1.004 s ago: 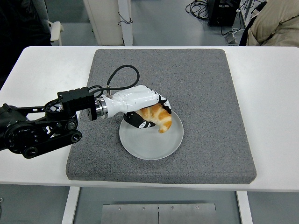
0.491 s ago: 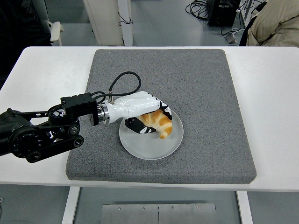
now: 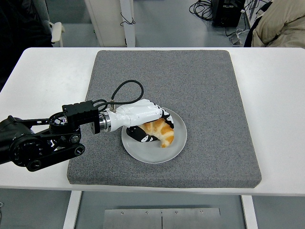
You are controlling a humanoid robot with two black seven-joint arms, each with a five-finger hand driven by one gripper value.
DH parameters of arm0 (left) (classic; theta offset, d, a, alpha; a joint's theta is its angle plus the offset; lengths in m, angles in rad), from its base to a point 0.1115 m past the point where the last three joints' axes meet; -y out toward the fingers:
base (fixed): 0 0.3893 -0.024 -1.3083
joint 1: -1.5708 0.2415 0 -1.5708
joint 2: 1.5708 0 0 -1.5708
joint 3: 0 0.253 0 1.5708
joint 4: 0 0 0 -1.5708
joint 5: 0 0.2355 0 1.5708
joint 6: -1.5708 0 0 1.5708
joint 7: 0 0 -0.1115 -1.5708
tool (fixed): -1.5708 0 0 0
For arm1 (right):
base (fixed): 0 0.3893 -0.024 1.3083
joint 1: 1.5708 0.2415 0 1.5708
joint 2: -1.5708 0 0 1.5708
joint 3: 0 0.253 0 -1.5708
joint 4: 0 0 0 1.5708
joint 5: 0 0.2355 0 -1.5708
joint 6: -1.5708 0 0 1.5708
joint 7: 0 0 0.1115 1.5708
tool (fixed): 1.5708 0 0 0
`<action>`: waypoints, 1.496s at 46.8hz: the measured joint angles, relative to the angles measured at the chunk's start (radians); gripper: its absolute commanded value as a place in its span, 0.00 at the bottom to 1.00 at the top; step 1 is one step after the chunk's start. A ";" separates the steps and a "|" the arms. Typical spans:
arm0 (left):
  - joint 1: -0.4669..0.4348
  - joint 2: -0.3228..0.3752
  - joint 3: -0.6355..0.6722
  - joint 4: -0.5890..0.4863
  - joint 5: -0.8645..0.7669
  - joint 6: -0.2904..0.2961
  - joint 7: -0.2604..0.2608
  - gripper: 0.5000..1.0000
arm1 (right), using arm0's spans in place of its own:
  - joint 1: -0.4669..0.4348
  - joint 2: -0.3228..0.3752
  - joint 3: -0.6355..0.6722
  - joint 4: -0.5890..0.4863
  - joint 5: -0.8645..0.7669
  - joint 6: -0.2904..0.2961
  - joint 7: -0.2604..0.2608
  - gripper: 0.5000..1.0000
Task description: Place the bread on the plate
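A golden, crescent-shaped bread [image 3: 163, 132], glossy and striped with darker bands like a croissant, is seen over the middle of a round plate [image 3: 177, 145]. It is clamped in the left hand [image 3: 145, 119], whose white fingers [image 3: 153, 110] are curled over its top while the dark thumb part is tucked beneath. Whether the bread already touches the plate cannot be told; it appears very low, at or just above the surface.

The plate is pale grey, smooth and shallow, with a thin rim. It is laid on a square grey mat [image 3: 205, 86] of coarse, felt-like texture, which is spread over a white, smooth worktop [image 3: 276, 95]. The left arm is black and jointed, with a looped black cable at the wrist. The right arm is not seen.

To finish the step well, the bread should probably be settled flat near the plate's centre before the fingers are eased apart, and the hand lifted straight up so the light plate is not dragged.
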 measured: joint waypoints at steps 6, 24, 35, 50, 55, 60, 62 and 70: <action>0.009 0.000 0.000 0.001 0.001 0.006 0.000 0.32 | 0.000 0.000 0.000 0.000 0.000 0.000 0.000 1.00; 0.015 0.000 0.001 0.008 -0.005 0.006 0.000 0.66 | 0.000 0.000 0.000 0.000 0.000 0.000 0.000 1.00; 0.016 0.001 0.001 0.008 -0.014 0.002 -0.039 0.91 | 0.000 0.000 0.000 0.000 0.000 0.000 0.000 1.00; 0.011 0.010 0.038 0.005 -0.044 -0.002 -0.060 0.93 | 0.000 0.000 0.000 0.000 0.000 0.000 0.000 1.00; 0.005 0.014 0.037 0.004 -0.084 -0.004 -0.060 0.94 | 0.000 0.000 0.000 0.000 0.000 0.000 0.000 1.00; 0.000 0.018 0.030 0.003 -0.098 -0.004 -0.061 0.94 | 0.000 0.000 0.000 0.000 0.000 0.000 0.000 1.00; -0.001 0.019 0.028 0.003 -0.098 -0.004 -0.061 0.94 | 0.000 0.000 0.000 0.000 0.000 0.000 0.000 1.00; 0.000 0.020 0.005 0.003 -0.144 -0.004 -0.081 0.94 | 0.000 0.000 0.000 0.000 0.000 0.000 0.000 1.00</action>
